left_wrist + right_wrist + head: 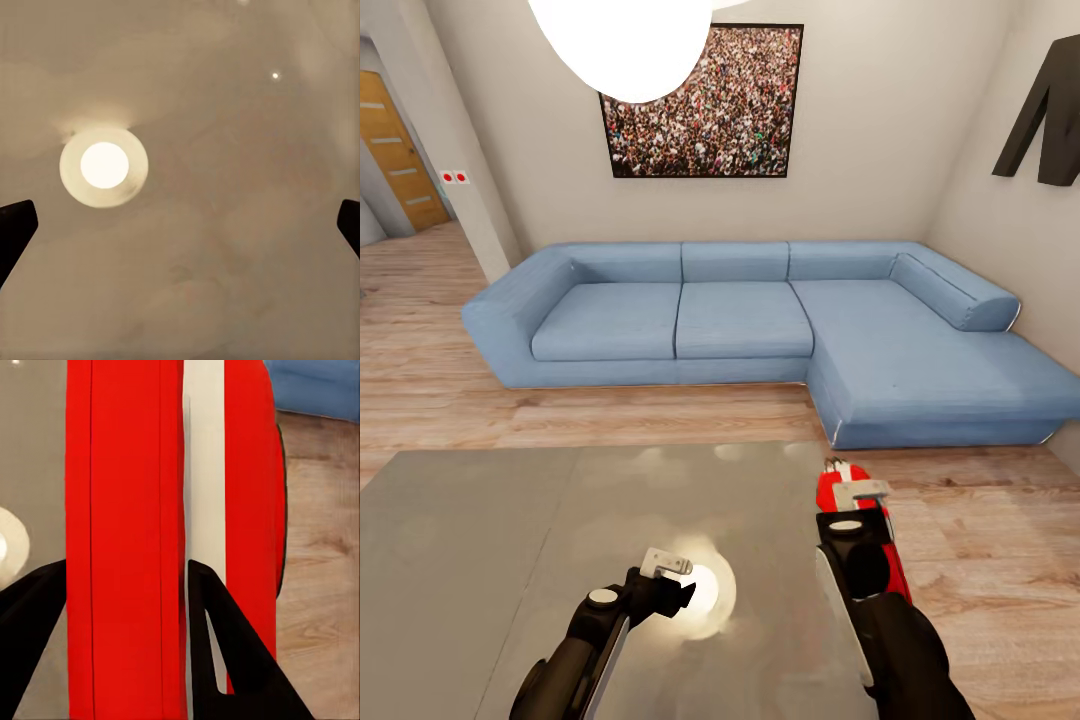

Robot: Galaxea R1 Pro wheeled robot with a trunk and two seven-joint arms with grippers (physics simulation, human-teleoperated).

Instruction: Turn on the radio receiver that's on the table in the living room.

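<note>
The radio receiver [828,491] stands at the right edge of the grey table [480,540], mostly hidden behind my right gripper [860,493]. In the right wrist view its bright-red body [120,472] with a white edge band runs between the two dark fingers, and the right gripper [125,577] looks shut on it. Dial and grille are hidden. My left gripper [665,563] hovers over the middle of the tabletop, well left of the radio. The left wrist view has the left gripper [180,225] open, holding nothing, above the bare tabletop [225,285].
A blue L-shaped sofa [740,320] stands beyond the table, with a strip of wood floor [660,415] between. A crowd photo [740,110] hangs above it, and a white pendant lamp [625,40] hangs overhead, with its reflection [710,590] on the glossy top. Floor lies right of the table.
</note>
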